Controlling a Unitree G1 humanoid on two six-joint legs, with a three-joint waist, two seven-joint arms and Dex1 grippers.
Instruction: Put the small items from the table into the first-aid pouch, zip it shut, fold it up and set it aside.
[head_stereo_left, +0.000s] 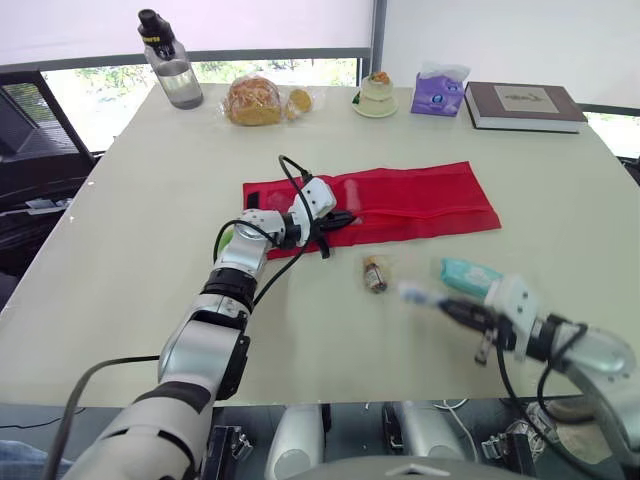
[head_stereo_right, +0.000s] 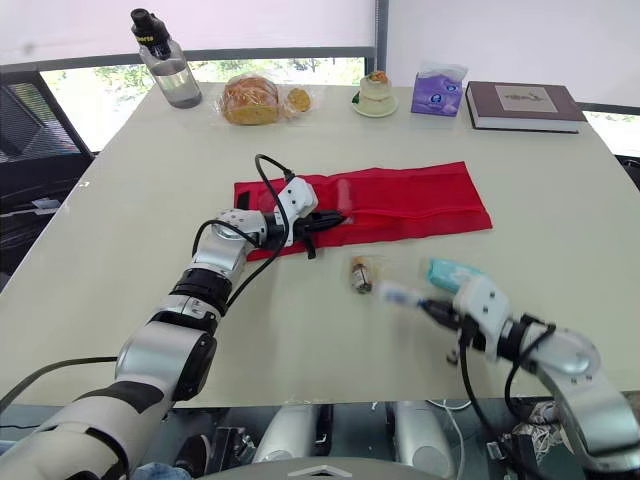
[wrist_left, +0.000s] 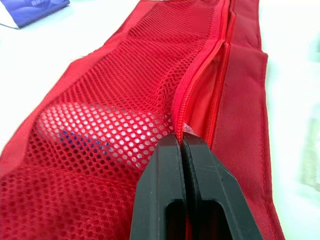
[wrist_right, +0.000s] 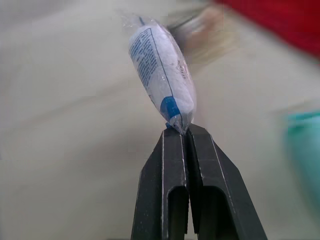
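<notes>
Right jaws are pressed together on the tail end of a white-and-blue sachet (wrist_right: 162, 75). The right gripper (wrist_right: 185, 131) is held on the near side of the red first-aid pouch (head_stereo_left: 420, 200), and the sachet appears lifted off the table (head_stereo_left: 130, 250).

A small brownish vial (head_stereo_left: 375, 273) and a teal packet (head_stereo_left: 470, 273) are left lying just near of the pouch.

Left jaws are clamped on the pouch's zipper edge. The left gripper (wrist_left: 181, 140) is placed at the pouch's left part, where the mesh pocket meets the zipper. Beyond the fingers the zipper is seen parted.

Progress is judged as partway through loading. One white-and-blue item (wrist_left: 75, 130) is seen through the mesh and is taken as packed. The sachet is in hand. The vial and teal packet are yet to be loaded, and zipping, folding and setting aside are not started.

Beyond the pouch, a water bottle (head_stereo_left: 172, 70), bagged bread (head_stereo_left: 255, 100), a purple tissue pack (head_stereo_left: 438, 90) and a book (head_stereo_left: 522, 105) are lined up. These are judged not part of the job.

Unclear: the sachet is smeared in the head views and its print cannot be read. The item under the mesh cannot be identified. Part of the pouch's left end is hidden behind the left gripper.
</notes>
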